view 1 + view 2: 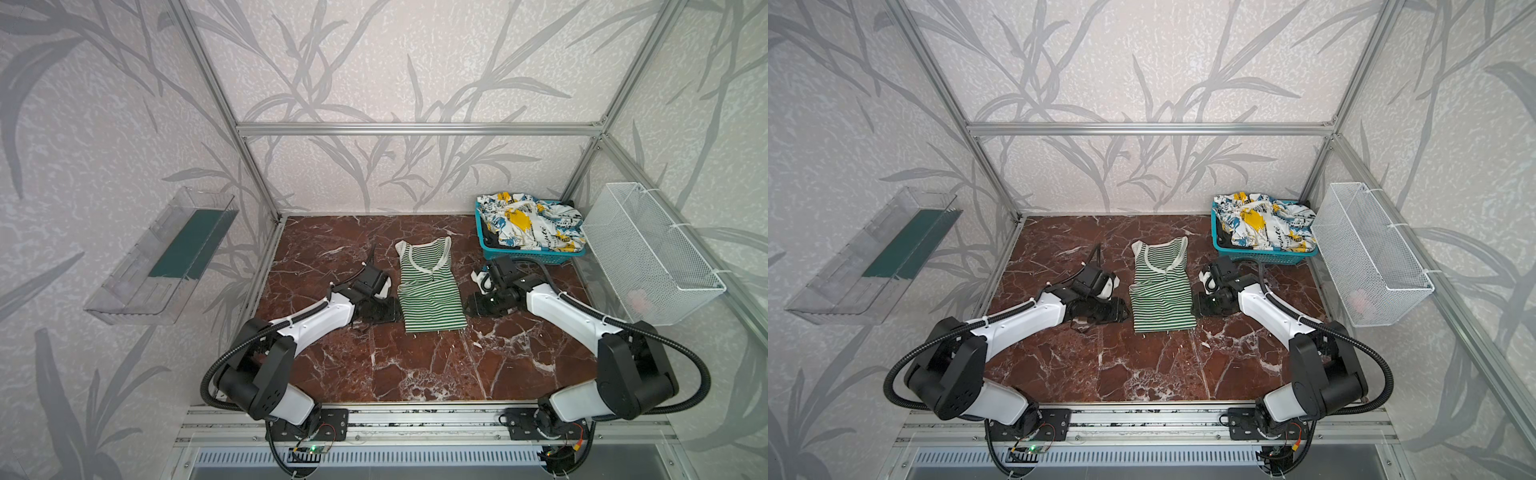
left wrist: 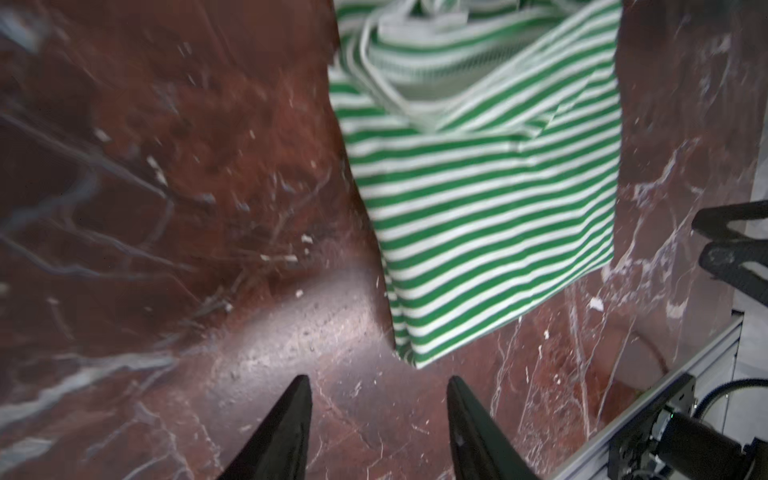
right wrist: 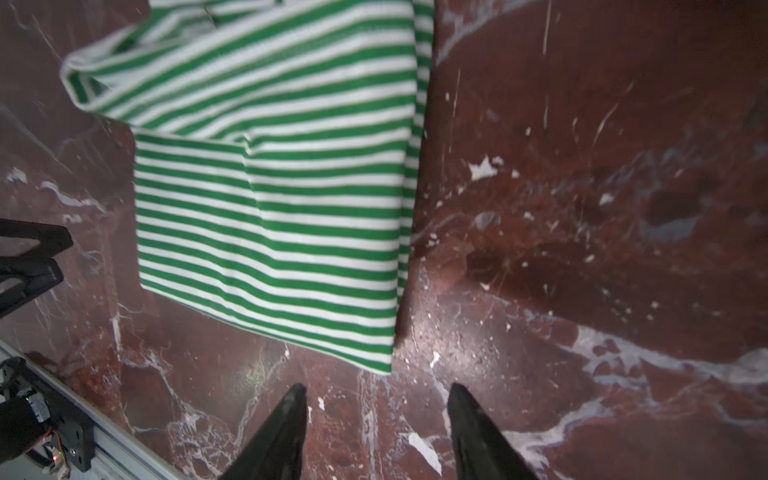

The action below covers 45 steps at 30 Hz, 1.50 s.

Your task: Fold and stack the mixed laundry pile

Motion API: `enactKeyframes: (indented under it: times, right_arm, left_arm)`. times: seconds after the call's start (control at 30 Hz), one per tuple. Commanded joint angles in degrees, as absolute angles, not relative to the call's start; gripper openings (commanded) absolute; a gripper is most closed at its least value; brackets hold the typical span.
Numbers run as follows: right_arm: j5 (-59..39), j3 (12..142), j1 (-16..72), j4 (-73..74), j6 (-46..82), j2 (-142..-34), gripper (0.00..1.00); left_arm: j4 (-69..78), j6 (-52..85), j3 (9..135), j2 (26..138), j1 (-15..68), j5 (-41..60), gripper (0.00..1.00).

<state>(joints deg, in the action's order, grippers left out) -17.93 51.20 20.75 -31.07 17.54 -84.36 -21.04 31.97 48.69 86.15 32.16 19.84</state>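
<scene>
One clear plastic shelf far left on the wall, with a dark green strip inside. Next, low over the red marble table, the left gripper, just beside the left edge of the green-and-white striped garment. In the left wrist view, the same left gripper with jaws roughly half apart, nothing between them but bare marble, tips just clear of the garment's hem corner.

At mid-table in both top views, the striped garment lying flat: neckline toward the back wall, sides folded in over the middle, hem toward the arms' bases.

Just beside its right edge, the right gripper, also low. In the right wrist view, this right gripper with jaws parted about as wide, holding nothing, tips just short of the cloth.

Farther right, in the back corner, a teal lattice basket. Heaped over its rim, the white garment printed blue, yellow and black, with some black cloth beneath.

Far right on the wall, a white wire mesh basket with a small pinkish thing inside, too blurred to name.
</scene>
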Motion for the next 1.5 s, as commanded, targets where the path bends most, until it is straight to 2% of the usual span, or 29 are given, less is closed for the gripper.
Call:
enactKeyframes:
  times: [0.0,0.1,0.27,0.43,0.6,0.7,0.87,1.03,1.1,1.23,1.47]
  right_arm:
    - [-21.4,49.6,20.9,-27.3,18.7,-84.8,0.55]
    - [-23.3,48.1,21.0,-24.3,19.8,-86.1,0.54]
    - [-24.6,46.8,21.5,-20.9,20.8,-89.3,0.47]
    - [-24.4,45.9,22.8,-20.5,21.1,-92.0,0.35]
    - [-22.6,44.7,25.7,-23.8,21.7,-90.0,0.18]
    - [-18.8,44.0,29.9,-31.0,22.0,-85.9,0.16]
    - [-10.3,46.6,37.1,-44.8,21.4,-76.2,0.39]
    - [-13.4,51.6,38.4,-40.2,17.4,-71.2,0.53]
    - [-15.7,54.1,38.6,-36.3,15.0,-73.1,0.57]
    - [-20.6,62.5,39.2,-32.0,8.9,-82.8,0.58]
    - [-26.8,79.7,42.4,-32.2,-1.2,-102.9,0.59]
  left_arm:
    - [-14.5,33.7,47.7,87.5,34.5,21.3,0.52]
    - [-10.7,35.5,46.4,89.8,35.6,22.1,0.48]
    - [-5.8,38.4,44.6,92.2,36.4,24.2,0.29]
    - [-5.0,40.0,42.8,92.2,36.9,23.9,0.14]
    - [-5.9,41.8,39.0,88.3,37.5,23.6,0.00]
    - [-9.0,43.0,35.9,83.6,38.4,22.8,0.00]
    - [-13.7,44.3,29.7,73.4,39.8,23.2,0.00]
    - [-18.5,43.5,25.3,64.9,40.0,23.0,0.00]
    - [-19.7,43.9,24.2,63.0,40.0,22.0,0.03]
    - [-23.6,46.4,23.9,60.5,40.0,19.0,0.24]
    - [-33.8,54.9,24.0,48.7,39.7,9.4,0.28]
